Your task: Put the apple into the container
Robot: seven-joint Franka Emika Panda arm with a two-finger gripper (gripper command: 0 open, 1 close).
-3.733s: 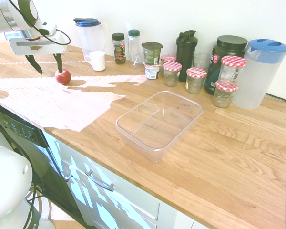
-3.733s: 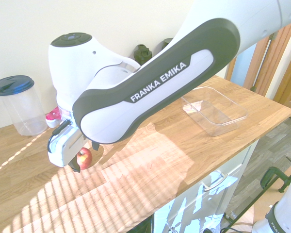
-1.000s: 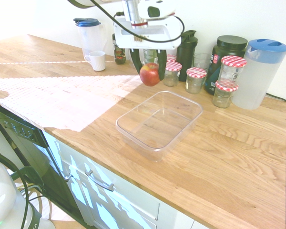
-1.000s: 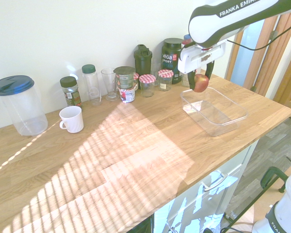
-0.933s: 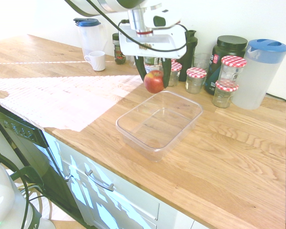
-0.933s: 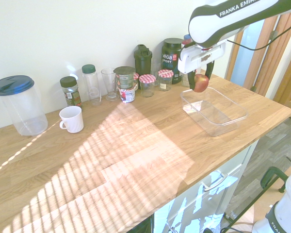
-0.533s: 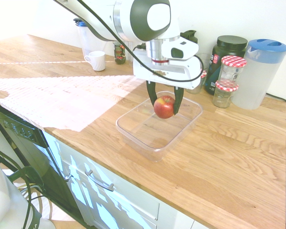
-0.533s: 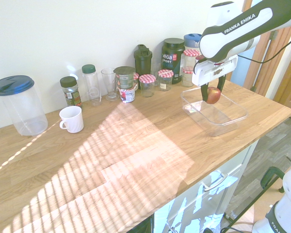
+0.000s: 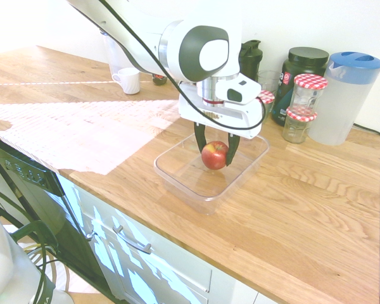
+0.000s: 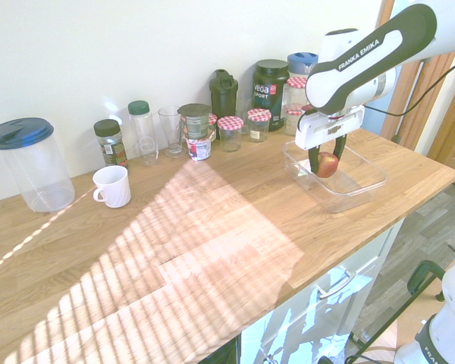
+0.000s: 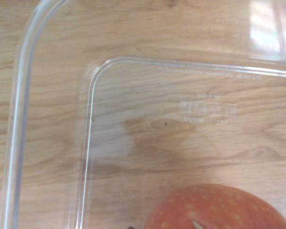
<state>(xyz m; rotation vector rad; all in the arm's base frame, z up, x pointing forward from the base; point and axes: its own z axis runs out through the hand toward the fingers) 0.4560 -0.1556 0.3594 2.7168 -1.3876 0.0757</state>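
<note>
Lowered into the container (image 9: 177, 171), gripper (image 9: 215, 152) grasping apple (image 9: 213, 156); arm reads FRANKA EMIKA

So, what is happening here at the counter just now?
A white robot arm is holding the apple in its pincer and has it low inside the container, a clear plastic tray on the wooden counter. The fingers are shut on the apple, so it is not released yet. Whether the apple touches the tray floor cannot be told. Jars and a pitcher stand behind, untouched.
</note>
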